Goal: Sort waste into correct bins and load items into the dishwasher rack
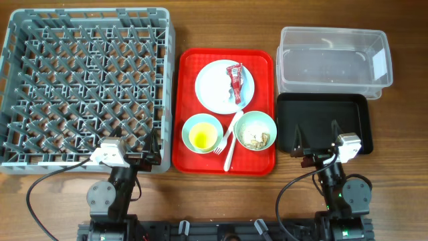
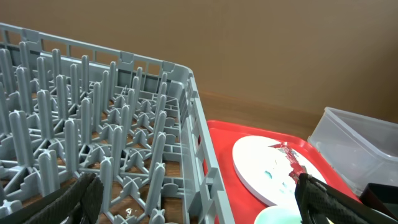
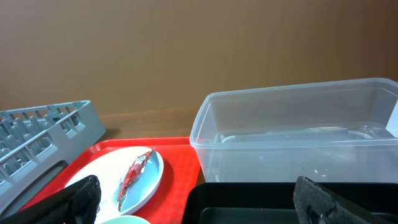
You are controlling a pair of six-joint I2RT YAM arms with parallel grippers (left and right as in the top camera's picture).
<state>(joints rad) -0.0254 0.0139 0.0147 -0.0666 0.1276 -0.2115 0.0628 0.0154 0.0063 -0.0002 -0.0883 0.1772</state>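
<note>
The wooden surface carries a grey rack on the left, a red tray in the middle, and a clear tub behind a black tray on the right.

My left wrist sees only a sliver of a mint-green bowl, and my right wrist's view cuts off the black tray.

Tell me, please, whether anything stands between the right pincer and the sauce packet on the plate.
Nothing tall: only the low rims of the black tray and red tray lie between the right pincer and the packet. The crumb bowl sits beside that path.
</note>
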